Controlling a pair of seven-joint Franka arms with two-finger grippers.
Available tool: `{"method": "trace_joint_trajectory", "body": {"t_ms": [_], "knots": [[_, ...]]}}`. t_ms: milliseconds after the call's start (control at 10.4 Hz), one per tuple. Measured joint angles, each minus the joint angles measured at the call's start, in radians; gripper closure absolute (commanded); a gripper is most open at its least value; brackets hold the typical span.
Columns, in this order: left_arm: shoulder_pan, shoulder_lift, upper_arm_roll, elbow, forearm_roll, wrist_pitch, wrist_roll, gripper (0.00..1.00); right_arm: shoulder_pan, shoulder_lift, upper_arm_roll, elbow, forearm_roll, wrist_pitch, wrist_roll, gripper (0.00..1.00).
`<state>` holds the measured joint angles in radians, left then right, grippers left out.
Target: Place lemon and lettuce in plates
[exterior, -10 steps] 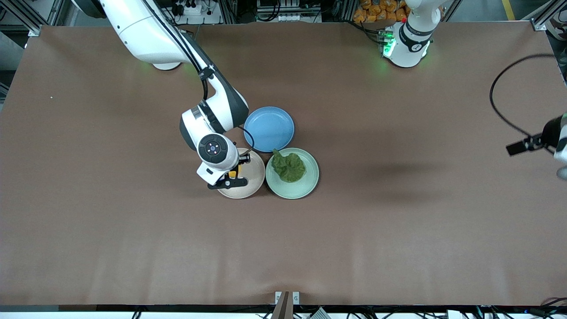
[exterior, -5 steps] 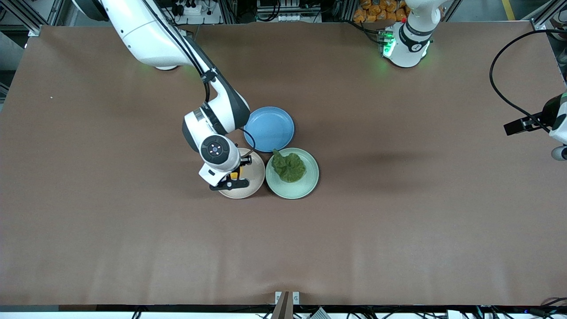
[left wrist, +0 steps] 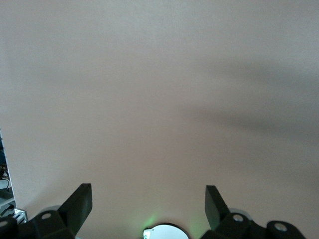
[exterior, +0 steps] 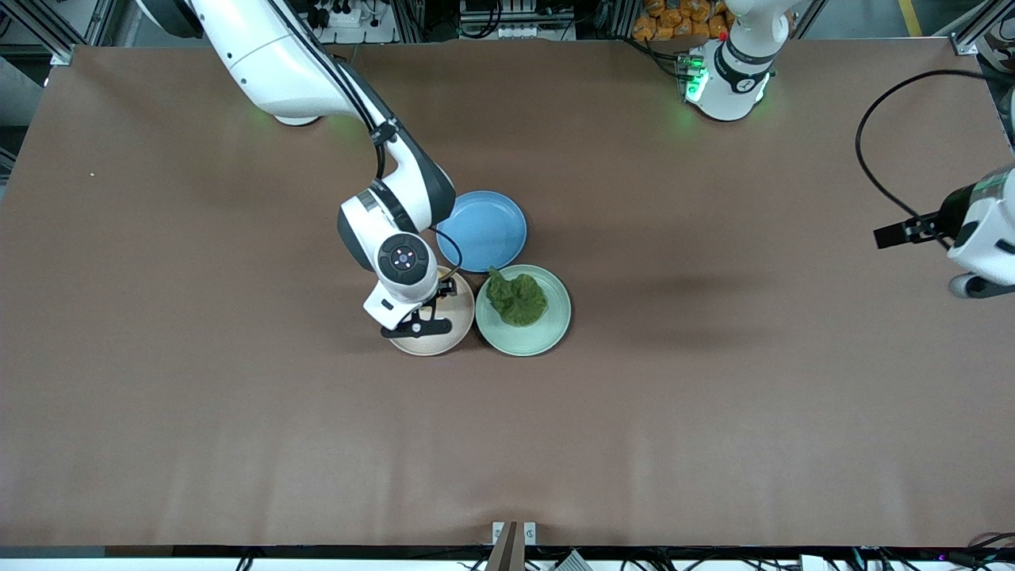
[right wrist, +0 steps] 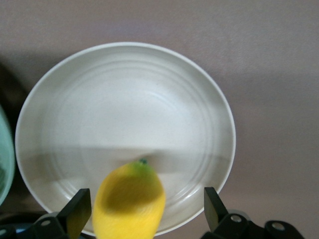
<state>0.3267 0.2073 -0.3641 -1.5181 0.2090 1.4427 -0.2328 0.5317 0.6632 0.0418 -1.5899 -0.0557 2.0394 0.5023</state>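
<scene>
The bright-yellow lemon (right wrist: 129,201) shows blurred between the spread fingers of my right gripper (right wrist: 144,196), touching neither, just over the pale beige plate (right wrist: 129,99). In the front view the right gripper (exterior: 419,316) hangs over that beige plate (exterior: 446,336) and its wrist hides the lemon. The dark-green lettuce (exterior: 517,298) lies in the mint green plate (exterior: 557,317) beside it. My left gripper (exterior: 979,284) waits open over bare table at the left arm's end; its wrist view shows the left gripper (left wrist: 148,191) holding nothing.
A blue plate (exterior: 485,230) with nothing on it sits farther from the front camera, touching both other plates. The mint plate's rim (right wrist: 4,164) shows at the edge of the right wrist view. A black cable (exterior: 868,166) loops by the left arm. Brown table stretches all around.
My right gripper has gone from shut on the lemon to open, letting the lemon go over the beige plate. The left arm has shifted a little at the table's end.
</scene>
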Motion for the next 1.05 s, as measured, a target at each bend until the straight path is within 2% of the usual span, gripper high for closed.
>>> {"method": "trace_joint_trajectory", "body": {"t_ms": [383, 670, 1053], "knots": [[-0.026, 0.034, 0.000, 0.006, 0.000, 0.061, 0.000, 0.00, -0.014, 0.000, -0.009, 0.012, 0.000, 0.000, 0.000, 0.00], [-0.027, 0.034, 0.002, 0.011, -0.092, 0.062, -0.032, 0.00, -0.055, -0.002, -0.012, 0.041, -0.001, -0.016, -0.002, 0.00], [-0.106, 0.034, -0.004, 0.015, -0.098, 0.065, -0.088, 0.00, -0.149, -0.006, -0.013, 0.153, -0.005, -0.182, -0.124, 0.00]]}}
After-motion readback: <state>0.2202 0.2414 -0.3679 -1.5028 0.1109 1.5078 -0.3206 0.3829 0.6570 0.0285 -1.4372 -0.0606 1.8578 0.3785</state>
